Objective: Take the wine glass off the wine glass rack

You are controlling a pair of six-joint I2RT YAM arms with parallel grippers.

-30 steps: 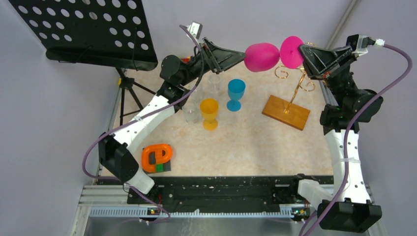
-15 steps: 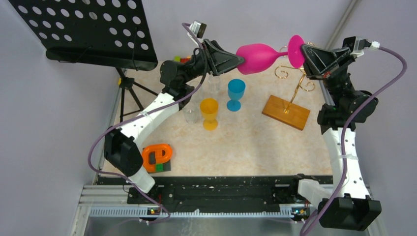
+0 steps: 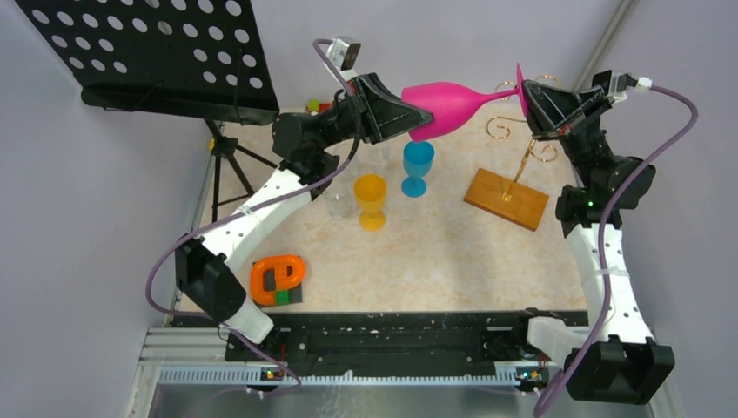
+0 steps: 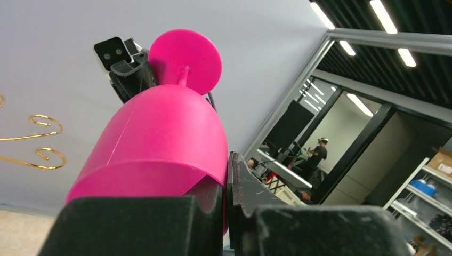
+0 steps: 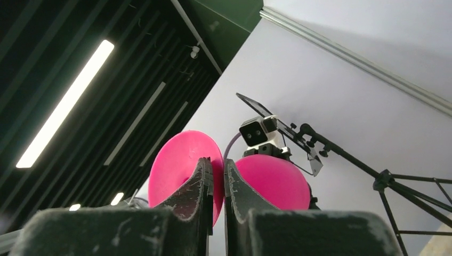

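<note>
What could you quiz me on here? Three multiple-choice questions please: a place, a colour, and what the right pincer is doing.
1. Where is the pink wine glass?
A. standing on the table
B. held aloft by the left pincer and right pincer
C. on the music stand

2. Which colour is the goblet nearest the wooden base of the gold rack?
A. blue
B. green
C. white

3. The right pincer is:
A. wide open
B. shut on the rack's pole
C. shut on the glass's foot

Answers: 1B, both grip it above the table; 2A, the blue one stands closest; 3C, it pinches the pink foot.
</note>
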